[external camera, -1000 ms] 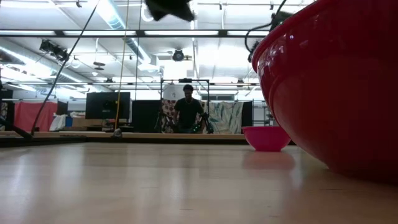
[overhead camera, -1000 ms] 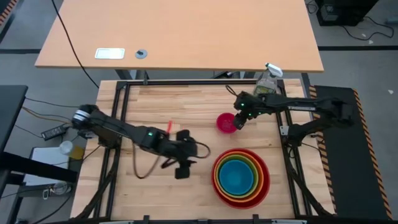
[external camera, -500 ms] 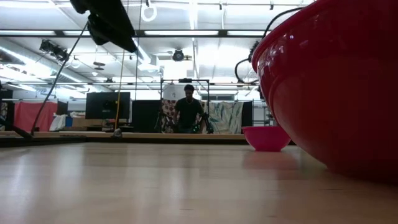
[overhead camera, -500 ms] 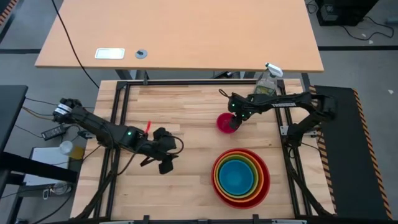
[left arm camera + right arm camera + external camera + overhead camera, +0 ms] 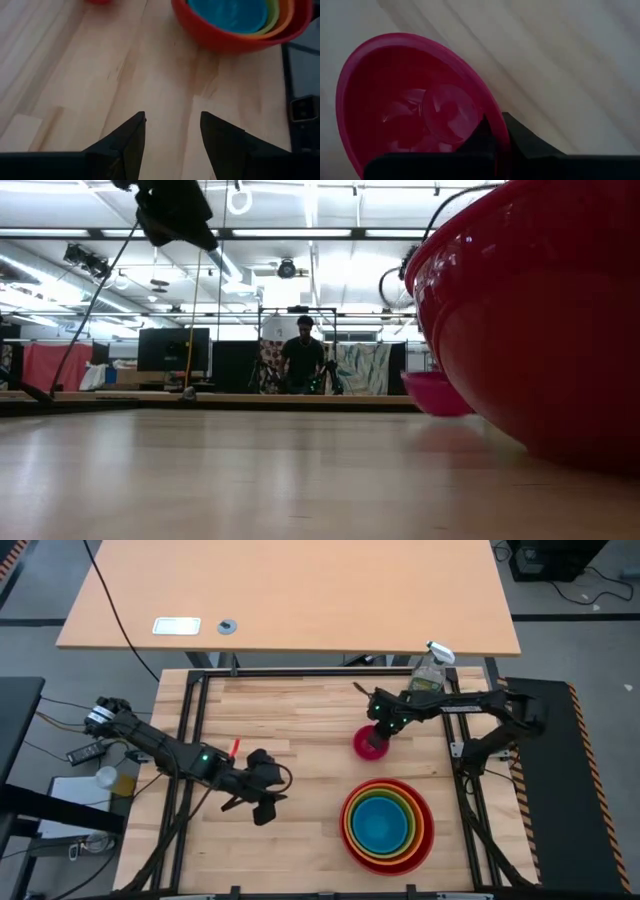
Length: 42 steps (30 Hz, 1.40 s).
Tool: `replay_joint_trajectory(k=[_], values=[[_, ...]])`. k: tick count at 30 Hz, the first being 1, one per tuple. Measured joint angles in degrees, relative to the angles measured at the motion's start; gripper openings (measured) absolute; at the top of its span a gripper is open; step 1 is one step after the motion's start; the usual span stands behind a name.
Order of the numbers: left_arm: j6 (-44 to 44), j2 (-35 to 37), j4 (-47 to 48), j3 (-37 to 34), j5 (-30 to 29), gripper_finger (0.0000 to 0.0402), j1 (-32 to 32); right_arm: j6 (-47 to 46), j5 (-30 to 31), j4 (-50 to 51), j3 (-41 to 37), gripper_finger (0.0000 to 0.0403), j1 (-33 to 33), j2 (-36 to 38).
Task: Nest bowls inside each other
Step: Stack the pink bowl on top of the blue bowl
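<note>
A small pink bowl [image 5: 368, 745] sits at the table's right, beyond a nested stack of coloured bowls [image 5: 387, 824] whose outermost bowl is red. My right gripper [image 5: 378, 735] reaches down from the far right and is shut on the pink bowl's rim. In the low view the pink bowl [image 5: 436, 394] shows tilted, partly hidden behind the big red bowl [image 5: 540, 310]. My left gripper [image 5: 172, 131] hangs open above bare wood, left of the stack [image 5: 245, 20], touching nothing. My right gripper pinches the pink bowl's rim [image 5: 496, 131], with one finger inside the bowl and one outside it. The fingers come from above, slanting steeply down. The bowl is tilted in the hold; I cannot tell whether its base rests on the table.
A spray bottle [image 5: 430, 668] stands at the table's far right corner. Bare wood lies across the table's middle and left. A person stands far off in the room beyond the table [image 5: 302, 360].
My right gripper has come down onto the pink bowl and shut on its rim; the bowl, flat on the table before, is now tipped. My left gripper has gone toward the table's left edge, away from the stack, staying open.
</note>
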<state>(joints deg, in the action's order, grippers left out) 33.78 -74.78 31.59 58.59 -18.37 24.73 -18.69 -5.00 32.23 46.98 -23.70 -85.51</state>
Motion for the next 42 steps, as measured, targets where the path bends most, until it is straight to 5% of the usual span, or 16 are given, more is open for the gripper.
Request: replay_joint_trajectory(k=[10, 20, 30, 42], values=[[-9.55, 0.24, -10.80, 0.02, -0.02, 0.0192, -0.27, 2.73, -6.55, 10.78, 5.54, 0.0019, 1.48, 15.81], [-11.08, 0.22, -11.65, 0.02, -0.04, 0.0192, -3.40, -0.01, -17.03, 17.35, 8.61, 0.0024, 15.52, 26.75], [-11.07, 0.22, -11.75, 0.02, -0.04, 0.0192, -6.26, -12.06, -7.64, 11.08, 8.52, 0.0025, 37.42, 18.30], [-12.16, 0.22, -13.02, 0.03, -0.09, 0.0192, -9.74, -19.48, -0.04, 8.87, 8.52, 0.0025, 45.95, 1.91]])
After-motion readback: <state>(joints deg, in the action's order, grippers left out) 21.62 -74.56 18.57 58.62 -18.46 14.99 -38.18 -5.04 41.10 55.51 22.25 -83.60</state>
